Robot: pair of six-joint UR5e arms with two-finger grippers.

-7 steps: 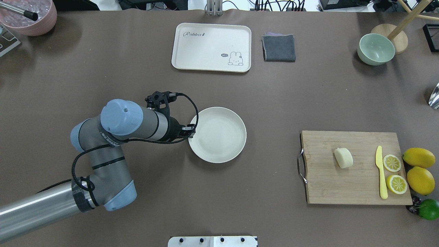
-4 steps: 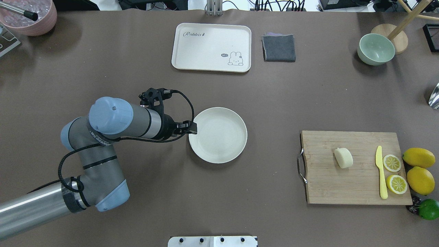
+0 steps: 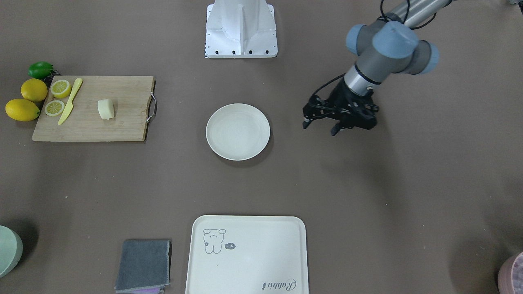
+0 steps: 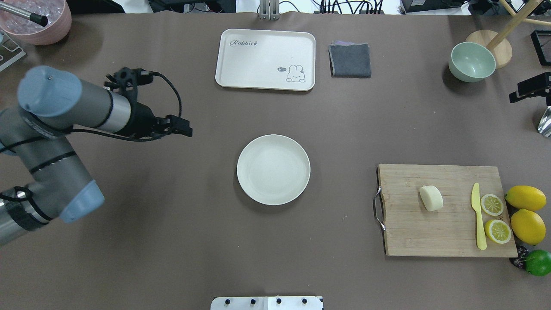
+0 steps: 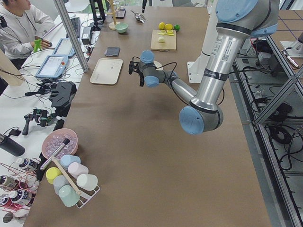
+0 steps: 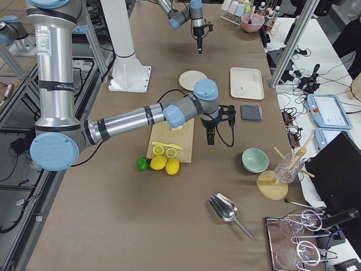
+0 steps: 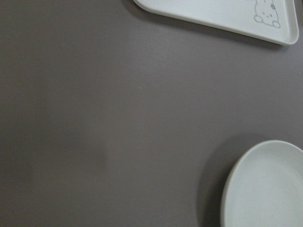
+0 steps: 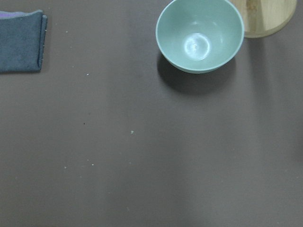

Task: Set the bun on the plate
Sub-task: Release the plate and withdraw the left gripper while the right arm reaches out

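Note:
The bun [image 4: 431, 198] [image 3: 106, 109], a pale cream lump, lies on the wooden cutting board [image 4: 430, 234] at the right. The empty off-white plate [image 4: 273, 169] [image 3: 238, 131] sits mid-table, and its rim shows in the left wrist view [image 7: 265, 189]. My left gripper [image 4: 183, 127] [image 3: 319, 127] hovers to the plate's left, apart from it, open and holding nothing. Only a black part of my right gripper [image 4: 530, 88] shows at the right edge, near the green bowl and far from the bun. It is open.
On the board lie a yellow knife [image 4: 477, 215] and two lemon halves [image 4: 492, 204], with whole lemons [image 4: 525, 198] and a lime [image 4: 538, 262] beside it. A rabbit tray [image 4: 265, 59], grey cloth [image 4: 350, 60] and green bowl [image 4: 471, 61] line the far side. A person [image 5: 19, 23] sits beyond the table.
My left gripper has drawn away from the plate's left rim, moving left and toward the far side. The right gripper has come into the overhead view at the right edge.

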